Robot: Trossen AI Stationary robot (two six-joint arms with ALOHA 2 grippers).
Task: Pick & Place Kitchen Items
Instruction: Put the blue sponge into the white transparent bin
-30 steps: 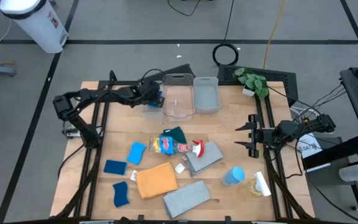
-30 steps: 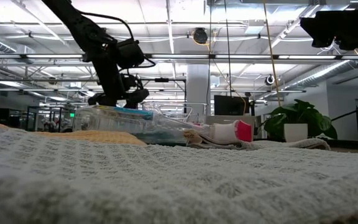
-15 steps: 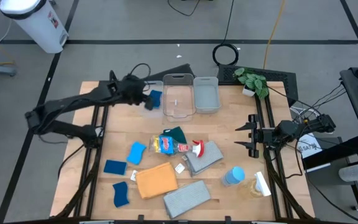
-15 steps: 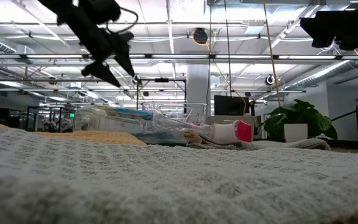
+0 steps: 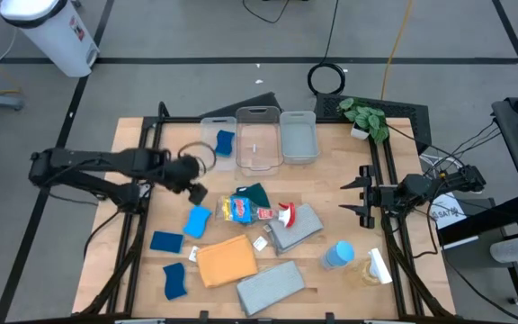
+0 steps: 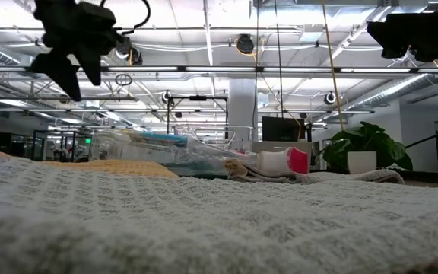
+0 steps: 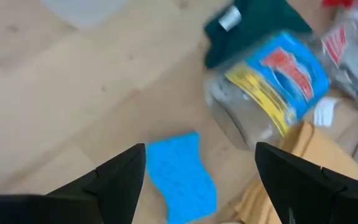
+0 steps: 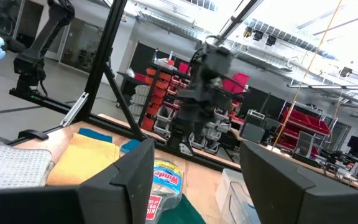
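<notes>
My left gripper (image 5: 196, 191) is open and empty, up in the air over the table's left middle. Its wrist view (image 7: 201, 152) looks down on a blue sponge (image 7: 182, 177) lying flat on the wood (image 5: 198, 220). Beside the sponge a clear spray bottle with a red top (image 5: 259, 212) lies on its side. A dark-green cloth (image 5: 254, 193) lies beyond it. Another blue sponge (image 5: 224, 142) lies in the leftmost clear bin (image 5: 207, 128). My right gripper (image 5: 347, 200) waits open and empty at the table's right edge.
Two more clear bins (image 5: 259, 160) (image 5: 299, 155) stand at the far edge, with a plant (image 5: 367, 117) to their right. Two blue sponges (image 5: 166, 241) (image 5: 174, 281), an orange cloth (image 5: 226, 261), two grey cloths (image 5: 295, 225) (image 5: 270, 286) and a blue-topped bottle (image 5: 338, 255) lie near the front.
My left gripper has drawn back from the leftmost bin and gone toward the table's near and left edges, still moving toward the loose blue sponge. The blue sponge it held over the bin a second ago now lies in that bin.
</notes>
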